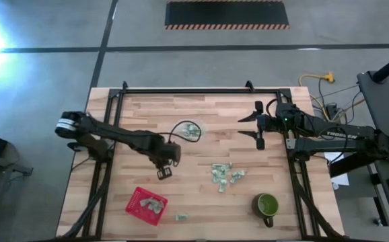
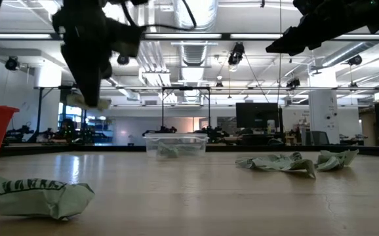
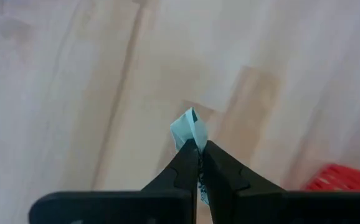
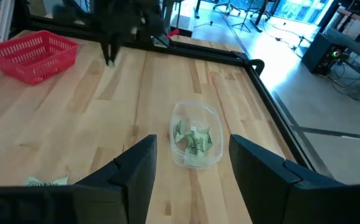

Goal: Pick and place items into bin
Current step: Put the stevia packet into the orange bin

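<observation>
Pinching: left gripper point(image 3: 199, 155) clamps wrapped item point(image 3: 189, 130), mostly hidden between fingers | right gripper point(image 4: 192, 165) spread, aloft over bench point(image 1: 201, 195) | red bin point(image 3: 348, 177) cut off

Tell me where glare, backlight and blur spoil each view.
High view: white glare burns out the floor at the upper left corner. Low view: bright ceiling lights backlight the left gripper into a silhouette; the nearest wrapped piece is soft. Left wrist view: the tabletop is blurred. Right wrist view: the left arm is smeared beside the red basket.
</observation>
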Action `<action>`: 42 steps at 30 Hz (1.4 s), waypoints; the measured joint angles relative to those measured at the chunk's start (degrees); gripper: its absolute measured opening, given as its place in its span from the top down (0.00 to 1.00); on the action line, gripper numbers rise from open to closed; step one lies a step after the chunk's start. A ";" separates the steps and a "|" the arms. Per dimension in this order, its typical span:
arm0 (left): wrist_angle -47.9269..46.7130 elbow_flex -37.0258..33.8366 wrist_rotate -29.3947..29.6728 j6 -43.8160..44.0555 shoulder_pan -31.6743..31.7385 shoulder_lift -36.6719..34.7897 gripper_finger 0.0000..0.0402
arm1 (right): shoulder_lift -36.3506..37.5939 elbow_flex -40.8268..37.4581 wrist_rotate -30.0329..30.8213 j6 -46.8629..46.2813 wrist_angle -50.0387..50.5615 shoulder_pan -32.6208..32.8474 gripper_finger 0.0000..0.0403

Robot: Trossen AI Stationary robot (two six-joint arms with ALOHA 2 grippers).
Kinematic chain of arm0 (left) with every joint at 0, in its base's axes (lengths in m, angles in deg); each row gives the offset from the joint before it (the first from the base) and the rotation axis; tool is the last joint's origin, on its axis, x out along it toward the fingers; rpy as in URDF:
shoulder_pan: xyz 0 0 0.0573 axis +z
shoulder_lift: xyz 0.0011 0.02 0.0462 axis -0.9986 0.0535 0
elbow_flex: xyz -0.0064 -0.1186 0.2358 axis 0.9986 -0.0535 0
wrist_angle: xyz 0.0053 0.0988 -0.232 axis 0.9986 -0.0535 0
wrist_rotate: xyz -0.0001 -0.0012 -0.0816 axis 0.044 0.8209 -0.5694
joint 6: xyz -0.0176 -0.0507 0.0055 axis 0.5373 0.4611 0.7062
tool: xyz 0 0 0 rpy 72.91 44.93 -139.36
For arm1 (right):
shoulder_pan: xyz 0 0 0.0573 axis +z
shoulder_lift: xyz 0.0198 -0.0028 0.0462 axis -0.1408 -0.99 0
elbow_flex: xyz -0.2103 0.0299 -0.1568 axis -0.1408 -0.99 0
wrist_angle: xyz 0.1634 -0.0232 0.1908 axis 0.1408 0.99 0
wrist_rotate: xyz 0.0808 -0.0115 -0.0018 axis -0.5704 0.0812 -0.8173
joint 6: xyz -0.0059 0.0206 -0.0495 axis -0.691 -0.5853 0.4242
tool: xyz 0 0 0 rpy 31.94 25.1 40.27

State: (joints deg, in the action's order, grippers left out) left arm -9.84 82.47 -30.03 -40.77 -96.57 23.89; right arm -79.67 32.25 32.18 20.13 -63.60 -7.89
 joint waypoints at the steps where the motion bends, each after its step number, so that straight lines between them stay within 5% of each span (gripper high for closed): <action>1: -0.30 -0.06 -0.15 1.05 -0.84 -1.25 1.00 | -0.02 0.00 0.00 -0.01 0.02 0.00 0.52; 11: 1.52 -0.51 -0.85 7.37 -13.09 -7.93 1.00 | -0.02 -0.02 0.00 -0.02 -0.02 0.00 0.52; 24: 14.39 -2.67 -0.76 7.41 -25.67 -5.01 1.00 | -0.04 -0.26 -0.04 -0.87 0.01 0.00 0.52; 42: 14.36 -2.74 -2.66 10.82 -29.43 2.38 0.97 | -0.04 -0.56 -0.07 -1.36 -0.02 0.00 0.52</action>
State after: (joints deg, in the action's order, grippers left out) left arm 4.52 79.74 -32.69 -29.95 -126.00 26.27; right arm -79.72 31.69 32.11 18.77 -63.62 -7.89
